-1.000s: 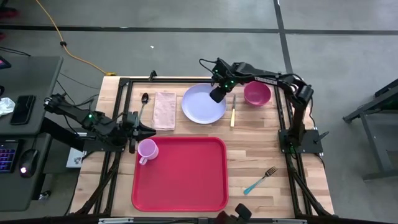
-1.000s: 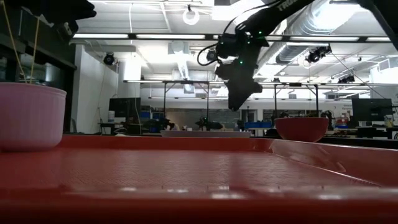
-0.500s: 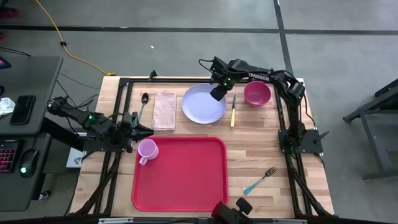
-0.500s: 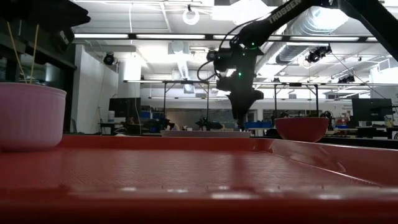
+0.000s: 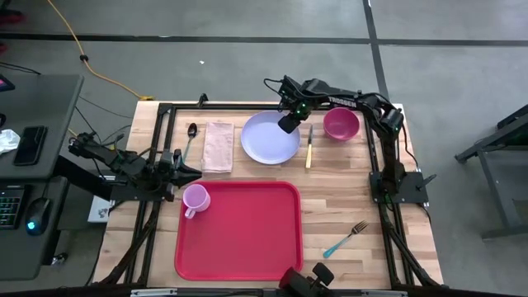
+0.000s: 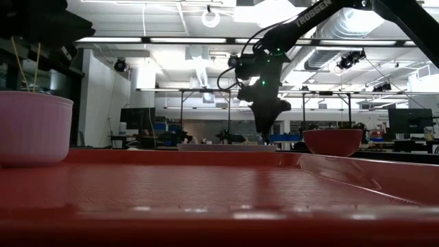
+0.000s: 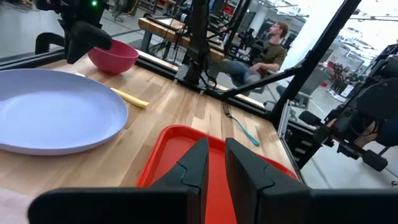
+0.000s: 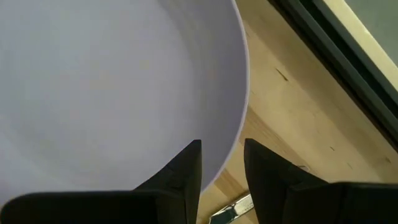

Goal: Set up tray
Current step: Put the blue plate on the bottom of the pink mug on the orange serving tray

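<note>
High view, left to right, for your count:

- Left gripper: at the table's left edge, just beside the cup. Its wrist view shows the fingers a narrow gap apart with nothing between them.
- Spoon and napkin: side by side on the wood at the far left.
- Cup: pink, standing in the tray's far left corner.
- Tray: red, flat, low rim, lying on the near middle of the table; only the cup is on it.
- Plate: pale lilac, on the wood just beyond the tray.
- Right gripper: over the plate's right rim. Its wrist view shows the fingers parted, straddling the rim, holding nothing.
- Knife: between plate and bowl.
- Bowl: magenta, far right.
- Fork: teal handle, near right, clear of the tray.

Handling note: you may judge the tray stiff, light plastic, too broad to span, and likely to slide on the wood. Take it by pinching the raised rim at an edge; its textured floor should hold items steady.
</note>
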Motion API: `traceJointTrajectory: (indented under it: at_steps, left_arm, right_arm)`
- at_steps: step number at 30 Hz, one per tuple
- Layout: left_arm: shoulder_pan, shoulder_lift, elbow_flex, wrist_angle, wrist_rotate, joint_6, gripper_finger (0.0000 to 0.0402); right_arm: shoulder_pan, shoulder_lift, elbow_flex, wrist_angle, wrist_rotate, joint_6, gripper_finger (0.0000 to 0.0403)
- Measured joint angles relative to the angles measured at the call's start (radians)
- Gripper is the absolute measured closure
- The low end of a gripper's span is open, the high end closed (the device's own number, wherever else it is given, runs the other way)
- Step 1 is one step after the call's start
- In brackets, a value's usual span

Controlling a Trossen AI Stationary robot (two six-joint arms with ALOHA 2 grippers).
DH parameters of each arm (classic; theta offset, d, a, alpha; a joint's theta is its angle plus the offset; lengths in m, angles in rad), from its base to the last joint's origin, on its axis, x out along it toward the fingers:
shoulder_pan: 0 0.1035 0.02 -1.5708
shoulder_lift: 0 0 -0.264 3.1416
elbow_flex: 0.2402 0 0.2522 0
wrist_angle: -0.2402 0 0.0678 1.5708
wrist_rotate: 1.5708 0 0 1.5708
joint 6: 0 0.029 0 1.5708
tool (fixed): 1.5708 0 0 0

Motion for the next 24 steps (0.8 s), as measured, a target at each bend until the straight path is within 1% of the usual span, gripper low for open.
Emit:
traceJointTrajectory:
  at_steps: [4,8,13,24]
  left_arm:
    - [0.0,-0.021,-0.014,0.002,-0.001,-0.002,0.0316]
    - [0.0,-0.026,-0.015,0.001,0.0,0.006,0.0316]
    - [0.0,-0.026,-0.015,0.0,0.003,0.011,0.0316]
    - [0.0,-0.026,-0.015,-0.008,0.023,0.012,0.0316]
  right_arm:
    - [0.006,0.011,0.0,0.001,0.01,0.001,0.0304]
    - [0.016,0.055,0.0,0.0,0.019,0.006,0.0304]
    - [0.025,0.099,0.0,0.016,0.096,0.014,0.0304]
    - [0.034,0.118,0.0,0.022,0.097,0.031,0.0304]
